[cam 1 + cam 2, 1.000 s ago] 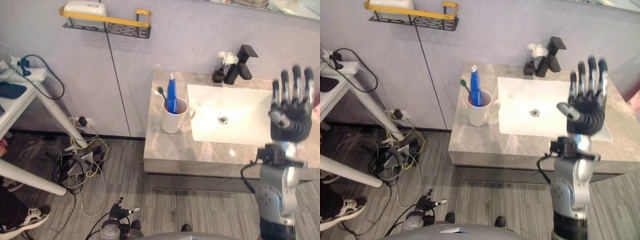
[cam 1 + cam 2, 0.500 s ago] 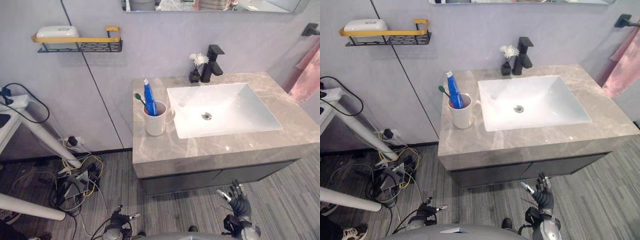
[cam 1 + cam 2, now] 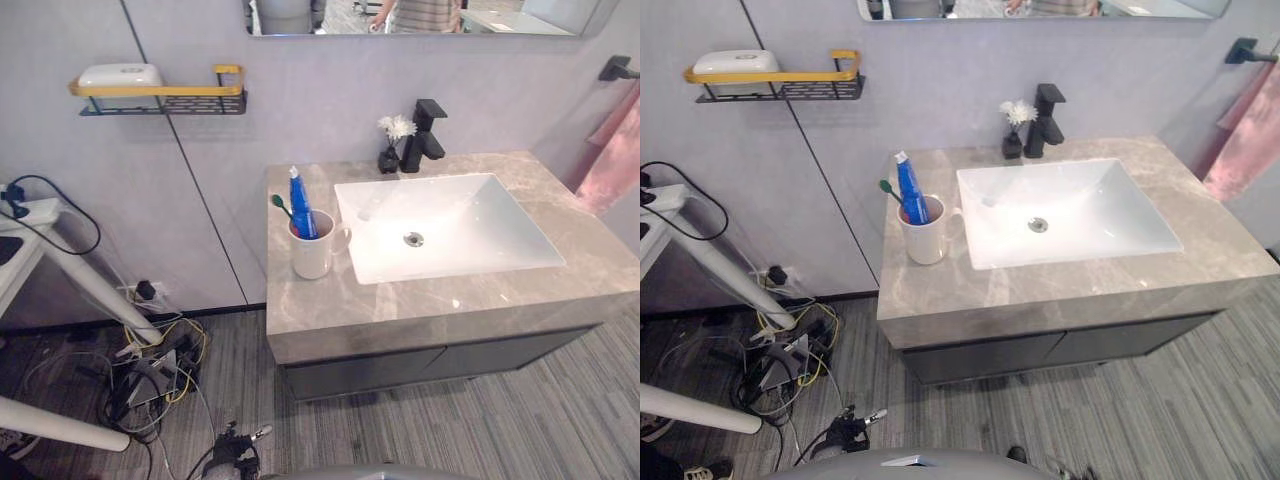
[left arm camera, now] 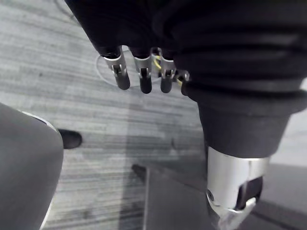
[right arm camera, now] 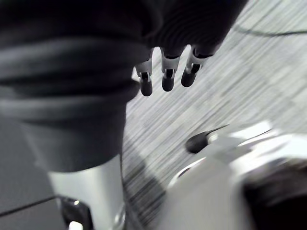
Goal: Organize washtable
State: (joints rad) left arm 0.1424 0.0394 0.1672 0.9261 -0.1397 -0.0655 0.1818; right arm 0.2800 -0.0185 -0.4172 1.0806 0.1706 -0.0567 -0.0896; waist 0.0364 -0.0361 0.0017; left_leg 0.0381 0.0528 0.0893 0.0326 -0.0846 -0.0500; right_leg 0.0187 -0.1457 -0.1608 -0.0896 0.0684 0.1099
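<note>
The washtable has a grey marble counter (image 3: 400,300) with a white sink (image 3: 450,225) set into it. A white mug (image 3: 312,252) stands at the sink's left and holds a blue toothpaste tube (image 3: 299,200) and a green toothbrush (image 3: 280,205). Behind the sink are a black faucet (image 3: 425,135) and a small dark vase with a white flower (image 3: 392,140). My left hand (image 4: 143,76) hangs over the striped floor, fingers relaxed and empty. My right hand (image 5: 165,76) also hangs low over the floor, fingers straight, holding nothing.
A yellow-railed wall shelf (image 3: 160,95) at the left carries a white box (image 3: 120,75). A pink towel (image 3: 612,150) hangs at the right. Tangled cables (image 3: 150,360) and a white table leg (image 3: 80,290) crowd the floor left of the cabinet.
My right arm, raised with spread fingers before the sink a second ago, has dropped low. The camera has swung, bringing the whole counter and the towel into sight.
</note>
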